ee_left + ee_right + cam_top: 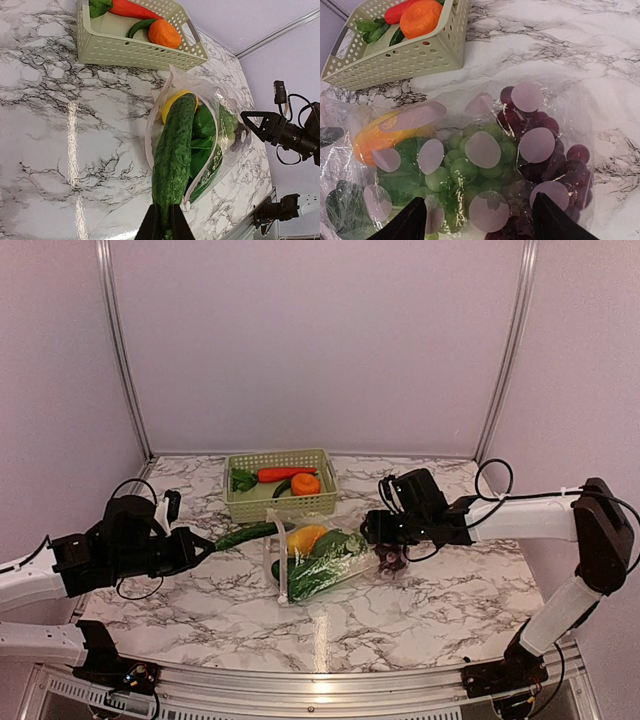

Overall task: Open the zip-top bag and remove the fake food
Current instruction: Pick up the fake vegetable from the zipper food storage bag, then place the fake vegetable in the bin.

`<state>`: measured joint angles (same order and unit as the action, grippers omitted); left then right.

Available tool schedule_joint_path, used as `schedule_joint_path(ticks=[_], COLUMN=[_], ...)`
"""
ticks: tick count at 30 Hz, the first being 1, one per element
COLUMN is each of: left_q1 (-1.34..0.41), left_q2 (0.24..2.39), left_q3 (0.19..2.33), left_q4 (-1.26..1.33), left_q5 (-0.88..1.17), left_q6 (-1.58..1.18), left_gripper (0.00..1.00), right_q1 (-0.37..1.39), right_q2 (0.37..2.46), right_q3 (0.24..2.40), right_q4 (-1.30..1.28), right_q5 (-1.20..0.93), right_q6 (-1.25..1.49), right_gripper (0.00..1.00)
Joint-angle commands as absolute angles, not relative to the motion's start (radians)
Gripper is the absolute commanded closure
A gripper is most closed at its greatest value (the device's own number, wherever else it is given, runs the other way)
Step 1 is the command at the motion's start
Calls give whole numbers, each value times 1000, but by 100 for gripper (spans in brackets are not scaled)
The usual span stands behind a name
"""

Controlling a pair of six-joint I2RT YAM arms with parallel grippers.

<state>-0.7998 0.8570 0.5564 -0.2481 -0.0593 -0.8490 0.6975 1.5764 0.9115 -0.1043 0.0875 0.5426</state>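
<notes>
Left wrist view: left gripper [163, 221] clamps the cucumber [172, 150], its length running straight into the zip-top bag [220, 97] (right gripper [478, 196], jaws spread, hovers over the grapes [540, 145]).

table [440, 610]: white marble-pattern top | on it: pale green lattice basket [280, 508], far centre | clear zip-top bag [282, 570], just in front of basket

Pale green basket [280, 508] (lattice), purple grapes [540, 145], marbled table [450, 620]
</notes>
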Motion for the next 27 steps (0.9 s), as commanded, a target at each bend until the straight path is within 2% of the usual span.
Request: schedule_joint_path(ticks=[1,8,17,23,27], left_q1=[-803,-802,-802,-798,-735], left_q2=[768,664,612,669,798], left_q3=[595,632,696,735,749], left_q4=[-441,-590,-658,-539,-383], left_q5=[-122,-199,-326,-363,-260], left_q6=[-864,-897,-921,-840,-765], left_gripper=[100,100,100,100,100], right_q1=[706,705,706,706,705], right_q2=[1547,1541,1527,1509,1500], right_q3=[902,887,883,877,877], right_q4=[-85,-61,-56,-58,-61], right_q5=[86,79,74,74,73], right_q6=[546,555,554,552,551], right_gripper=[29,29,29,29,29])
